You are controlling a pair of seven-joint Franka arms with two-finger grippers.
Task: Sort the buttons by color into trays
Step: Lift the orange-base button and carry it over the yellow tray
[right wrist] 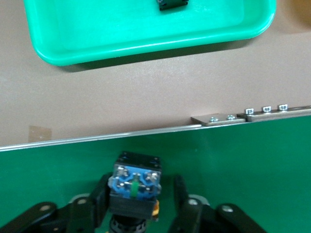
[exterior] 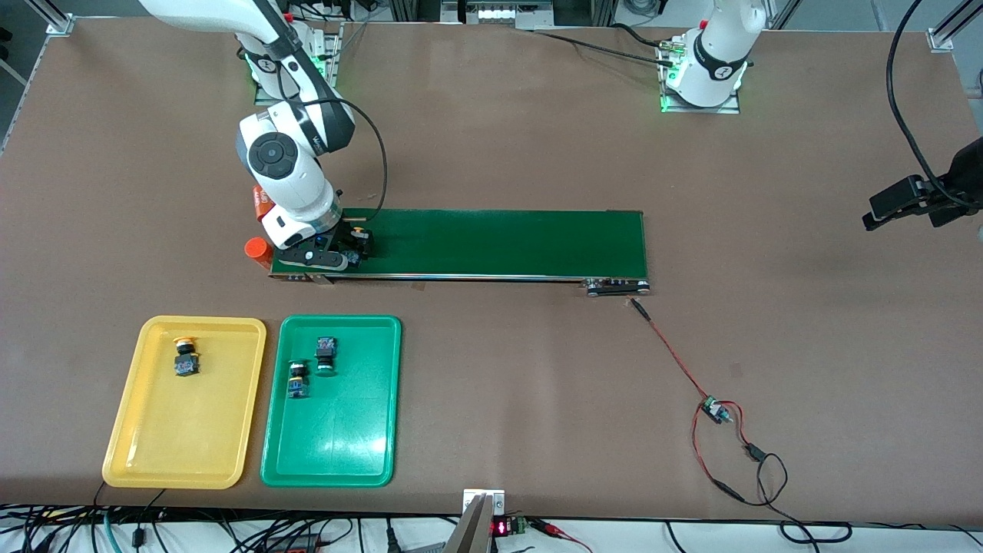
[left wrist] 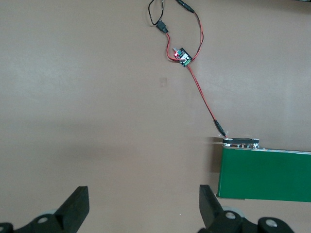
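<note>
Sitting on the dark-green conveyor belt (right wrist: 233, 160) at the right arm's end, a button (right wrist: 133, 187) is showing us its blue terminal block in the right wrist view, with a sliver of yellow-orange cap under the black body. The right pincer (right wrist: 141, 204) is straddling it, one finger against its side and the other just beside it; we cannot tell whether it is truly pinching yet. In the front view the arm is hiding most of that button. There we are seeing one yellow-capped button (exterior: 185, 357) lying in the yellow tray (exterior: 130, 453) and two green-capped buttons (exterior: 326, 355) (exterior: 297, 378) in the green tray (exterior: 338, 461). The left pincer (left wrist: 143, 208) is waiting, spread wide, over bare counter (left wrist: 97, 121) near the belt's other end.
</note>
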